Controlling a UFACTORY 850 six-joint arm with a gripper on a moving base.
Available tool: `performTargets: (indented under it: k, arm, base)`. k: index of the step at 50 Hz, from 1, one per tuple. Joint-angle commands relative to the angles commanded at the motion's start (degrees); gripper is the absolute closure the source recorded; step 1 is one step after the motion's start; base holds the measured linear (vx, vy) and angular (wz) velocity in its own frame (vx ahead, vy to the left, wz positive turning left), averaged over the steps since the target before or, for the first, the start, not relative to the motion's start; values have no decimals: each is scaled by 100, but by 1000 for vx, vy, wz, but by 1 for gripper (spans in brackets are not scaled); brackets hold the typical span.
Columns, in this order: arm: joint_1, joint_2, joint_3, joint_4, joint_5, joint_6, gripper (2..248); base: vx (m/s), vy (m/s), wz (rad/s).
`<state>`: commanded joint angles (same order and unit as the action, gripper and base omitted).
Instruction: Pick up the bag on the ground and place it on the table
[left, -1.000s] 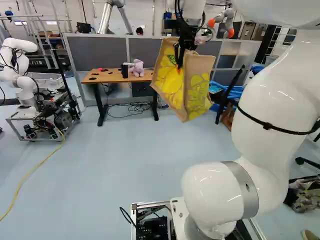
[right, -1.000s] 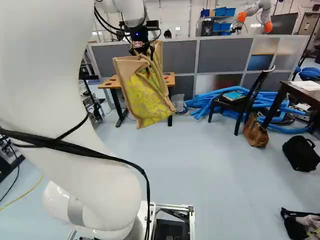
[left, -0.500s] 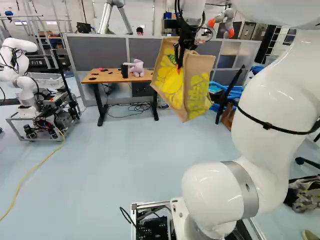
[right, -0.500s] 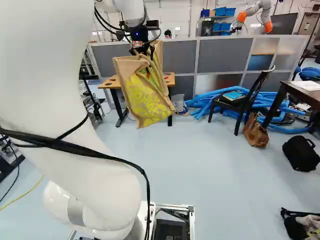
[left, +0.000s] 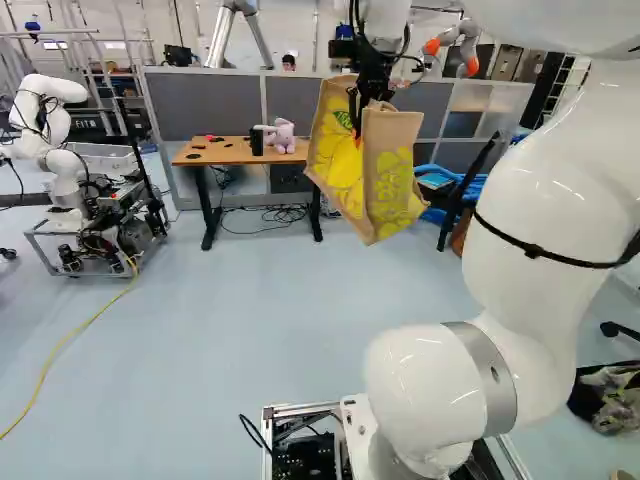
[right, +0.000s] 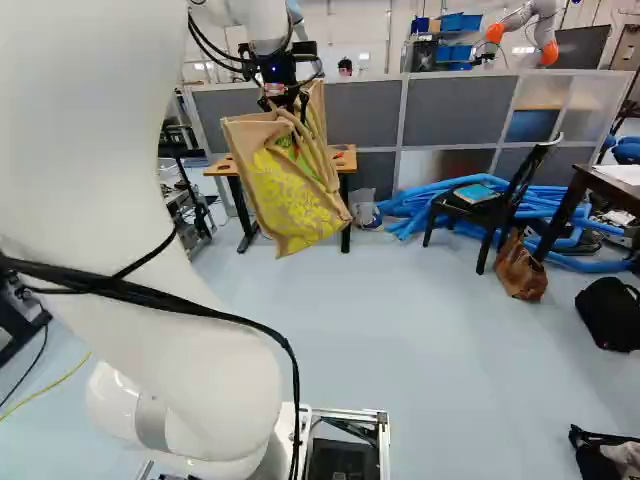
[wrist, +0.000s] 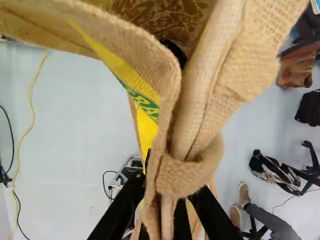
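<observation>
- Left base view: the jaws are closed on the bag, which hangs tilted in the air, clear of the floor. The white arm rises at 4 o'clock from the bag.
- Left base view: the wooden surface shows at 9 o'clock from the bag; a black cup and a pink toy stand on it, the toy at 3 o'clock from the cup. Another robot is on a cart at 9 o'clock from the surface.
- Right base view: the bag hangs partly in front of the surface, whose bare end shows at 2 o'clock from it. The chair is at 3 o'clock, the brown handbag at 4.
- Wrist view: the jaws' 2 fingers press a bunched handle of the bag between them, narrowly spaced; the bag's mouth opens at 12 o'clock, straight ahead. A yellow cable lies at 10 o'clock.
</observation>
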<state>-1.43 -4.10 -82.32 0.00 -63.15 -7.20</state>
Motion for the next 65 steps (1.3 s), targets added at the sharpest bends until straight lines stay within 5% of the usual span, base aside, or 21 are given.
performTargets:
  k: [31,65]
  arm:
    - [0,0,0,0,0,0,228]
    - [0,0,0,0,0,0,228]
  base:
    - [89,45,218]
    - [150,40,-13]
